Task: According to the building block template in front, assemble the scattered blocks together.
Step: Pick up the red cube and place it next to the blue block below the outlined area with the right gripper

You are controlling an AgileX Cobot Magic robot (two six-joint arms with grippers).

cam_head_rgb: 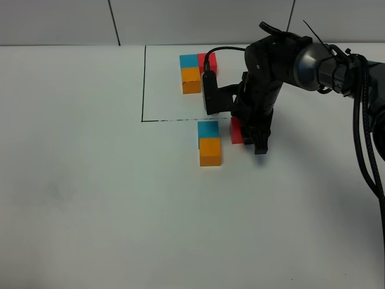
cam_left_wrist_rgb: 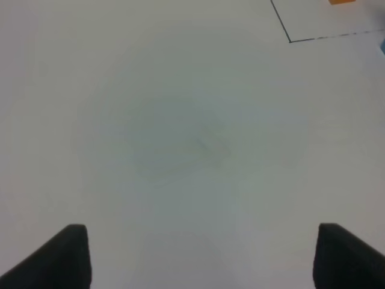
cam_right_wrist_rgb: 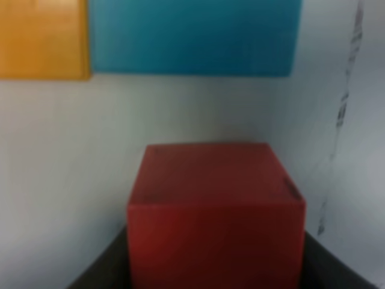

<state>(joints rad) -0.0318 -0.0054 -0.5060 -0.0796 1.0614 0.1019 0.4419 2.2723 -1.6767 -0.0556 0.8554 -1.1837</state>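
The right pincer [cam_head_rgb: 260, 146] is seen with its jaws drawn together and nothing clamped between them. The red block [cam_head_rgb: 236, 131] sits directly ahead of its tips, touching them or all but (the contact itself is hidden by the block in the wrist view). Beyond the red block, on the side away from the pincer, the teal block [cam_head_rgb: 208, 129] and the orange block [cam_head_rgb: 210, 152] are pressed face to face, and a strip of bare table [cam_head_rgb: 90, 180] is left between red and teal. The building block template [cam_head_rgb: 195, 69] lies farther off from the pincer, across the black line [cam_head_rgb: 144, 84]. In it, blue is flanked by red on one face and by orange on the adjoining one. The teal-orange pairing can thus be judged done and matched to the pattern. What is left is for the red block to be brought across the gap until it is flush with the teal one alone. The left pincer [cam_left_wrist_rgb: 207, 259] is held with its jaws apart over bare table, with nothing between them and all the blocks well away.
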